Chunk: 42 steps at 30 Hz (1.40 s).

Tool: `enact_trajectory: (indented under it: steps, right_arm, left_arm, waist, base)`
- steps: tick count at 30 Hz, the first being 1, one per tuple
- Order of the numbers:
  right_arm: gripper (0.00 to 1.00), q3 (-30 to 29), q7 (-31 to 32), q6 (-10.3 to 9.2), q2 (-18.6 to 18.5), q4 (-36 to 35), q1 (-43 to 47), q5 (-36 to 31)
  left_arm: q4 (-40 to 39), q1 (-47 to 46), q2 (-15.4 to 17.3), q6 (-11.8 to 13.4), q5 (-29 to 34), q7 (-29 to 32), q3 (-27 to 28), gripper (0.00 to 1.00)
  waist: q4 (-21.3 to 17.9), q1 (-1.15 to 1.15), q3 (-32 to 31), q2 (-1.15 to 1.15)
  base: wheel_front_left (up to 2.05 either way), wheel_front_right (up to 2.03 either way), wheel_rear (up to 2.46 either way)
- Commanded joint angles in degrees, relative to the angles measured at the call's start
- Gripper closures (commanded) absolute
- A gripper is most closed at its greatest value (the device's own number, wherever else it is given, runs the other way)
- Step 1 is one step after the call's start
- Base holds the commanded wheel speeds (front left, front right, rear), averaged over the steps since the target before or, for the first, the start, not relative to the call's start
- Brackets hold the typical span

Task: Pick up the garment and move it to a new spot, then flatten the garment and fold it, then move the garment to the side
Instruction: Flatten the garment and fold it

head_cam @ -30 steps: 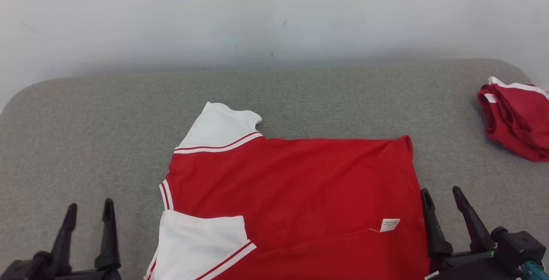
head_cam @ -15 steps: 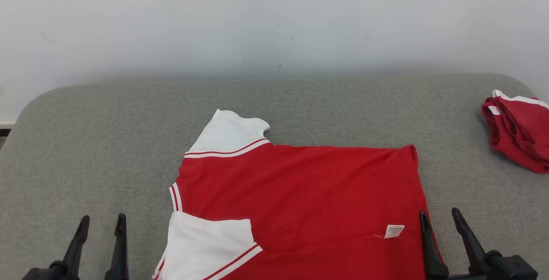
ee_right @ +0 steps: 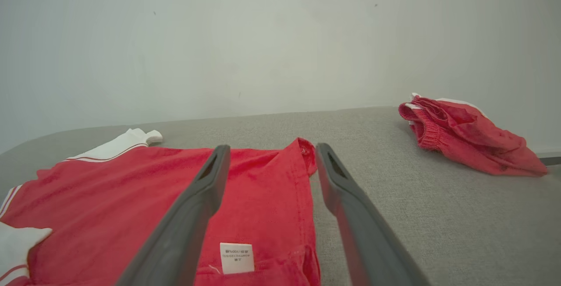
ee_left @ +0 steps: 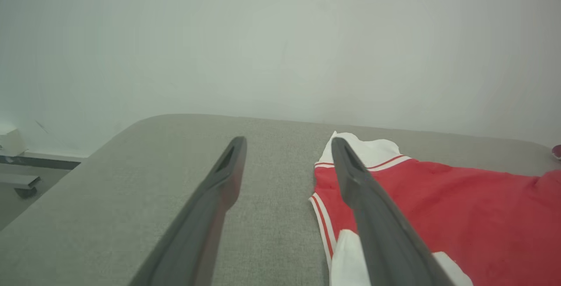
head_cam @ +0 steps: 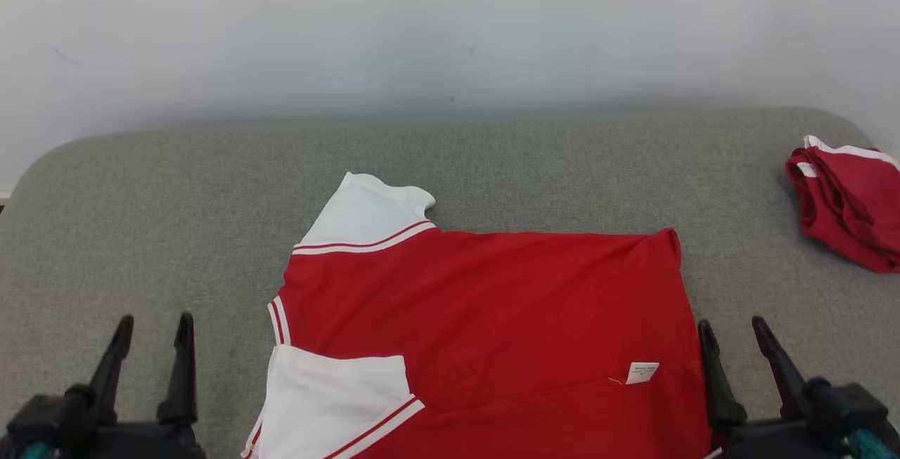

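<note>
On the grey fabric-covered surface point(head_cam: 176, 192), toward its near edge and roughly centred: red T-shirt point(head_cam: 485, 311), spread flat and lying sideways. Collar end toward the robot's left, hem toward its right. Points its far white sleeve point(head_cam: 365, 209) out toward the pale wall point(head_cam: 450, 23); near white sleeve point(head_cam: 337, 396) cut off by the bottom edge of the head view. Red-and-white striped trim on both sleeves and at the collar. Shows a small white label point(head_cam: 641, 372) on the red cloth close to the hem, just above a shallow crease.

At lower left, left gripper point(head_cam: 155, 318): over bare surface, beside the collar end, apart from the cloth. Fingers spread wide, grasping nothing.

At lower right, right gripper point(head_cam: 731, 322): at the hem, inner finger right along the red edge, outer finger over bare grey. Whether touching the cloth, cannot tell. Fingers spread wide, likewise empty.

Far off at the right edge, well apart from the T-shirt: crumpled red shorts point(head_cam: 847, 199) with white trim and a gathered waistband.
</note>
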Motion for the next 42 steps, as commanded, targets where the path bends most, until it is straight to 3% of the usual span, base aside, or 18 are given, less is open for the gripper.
enact_trajectory:
  steps: [1, 11, 13, 21, 31, 42]
  right_arm:
    - [0.00, 0.2, 0.9, 0.02, -0.6, 0.5, -1.9, 0.2]
    - [0.00, 1.2, 9.8, 0.02, -2.7, 9.0, -20.1, 0.7]
    - [0.00, 1.9, 11.2, 0.02, -2.8, 11.7, -23.2, 0.3]
    - [0.00, 5.0, 11.9, 0.02, 0.1, 23.3, -36.9, -0.3]
    - [0.00, 6.6, 10.9, 0.02, 3.9, 33.9, -47.2, -0.8]
    - [0.00, 11.8, 10.9, 0.02, 5.1, 39.2, -53.3, 3.2]
  left_arm:
    - [0.5, -2.3, 1.2, 0.0, -0.3, 0.0, -0.4, 0.00]
    - [8.1, -24.8, 13.8, 0.0, -9.9, 6.8, -14.8, 0.00]
    - [10.2, -29.7, 14.9, 0.0, -12.7, 8.4, -18.2, 0.00]
    - [20.4, -46.8, 22.3, 0.0, -22.4, 12.6, -31.3, 0.00]
    - [29.1, -57.9, 26.1, 0.0, -29.4, 15.7, -43.1, 0.00]
    - [34.5, -63.3, 27.8, 0.0, -36.0, 18.1, -50.3, 0.00]
  waist:
    - [-0.6, 0.00, 1.4, 0.00]
    - [-3.6, 0.00, 10.6, 0.00]
    - [-4.2, 0.00, 12.6, 0.00]
    - [-8.5, 0.00, 20.9, 0.00]
    - [-12.2, 0.00, 25.5, 0.00]
    - [-14.9, 0.00, 27.9, 0.00]
  base:
    - [0.00, 0.00, 0.00]
    - [0.00, 0.00, 0.00]
    - [0.00, 0.00, 0.00]
    - [0.00, 0.00, 0.00]
    - [0.00, 0.00, 0.00]
    - [0.00, 0.00, 0.00]
